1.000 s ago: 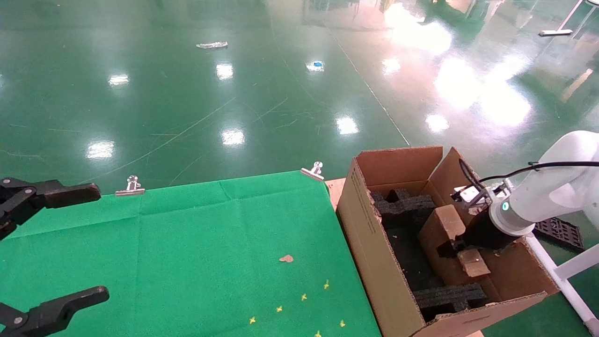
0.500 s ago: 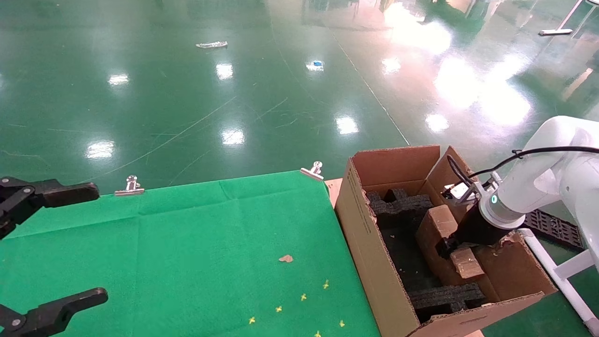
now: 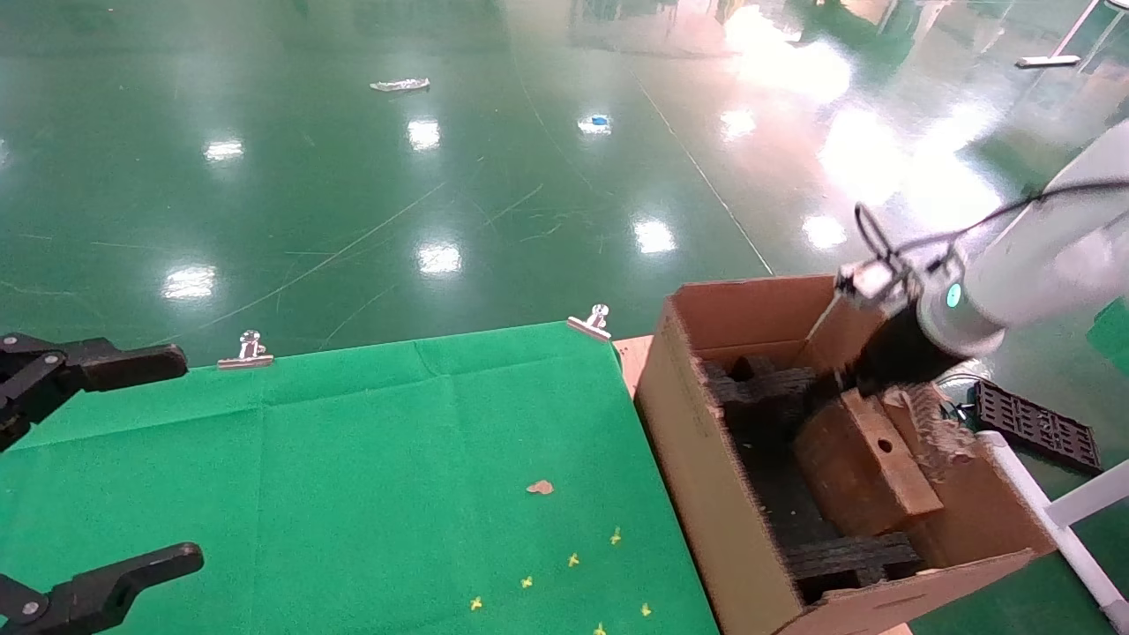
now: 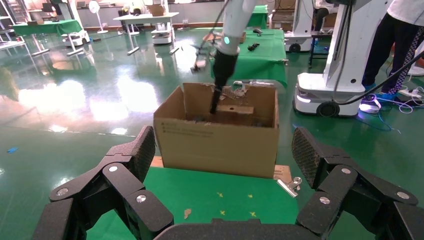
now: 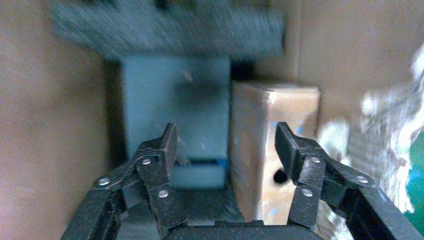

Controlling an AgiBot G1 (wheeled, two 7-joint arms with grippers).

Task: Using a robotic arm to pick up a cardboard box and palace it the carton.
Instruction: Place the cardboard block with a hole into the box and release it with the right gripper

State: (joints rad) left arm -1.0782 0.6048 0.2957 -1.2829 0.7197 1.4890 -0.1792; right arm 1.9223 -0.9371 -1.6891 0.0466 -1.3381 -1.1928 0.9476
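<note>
**Box released into the carton, my right tool pulling away**

My right tool [image 3: 847,381], at the end of the white robotic arm [image 3: 1014,273], has risen a little and is still inside the carton [image 3: 697,459] at its far end, next to the raised far flap. Half a second ago it was low inside the carton, clamped on the cardboard box. Now the wrist view shows its 2 fingers [image 5: 160,155] spread wide with nothing between them.

The cardboard box [image 3: 869,463] lies inside the carton, along the wall farthest from the table [image 3: 353,459]. Its side with 1 round hole faces up. It looks tilted, with one end resting on the black foam insert [image 3: 847,557] at the carton's near end. The other foam insert [image 3: 763,388] sits at the far end, below my tool. In the wrist view the box [image 5: 272,150] is just ahead of my open fingers and apart from them.

I judge the placing step done: the box is in the carton and I no longer hold it. What remains is drawing my arm clear without brushing the ragged flap.

My left tool [image 3: 97,467] is parked over the table's left edge, its fingers spread and empty. The carton stands just beyond the table's right edge. A small brown scrap [image 3: 539,487] lies on the green cloth.
</note>
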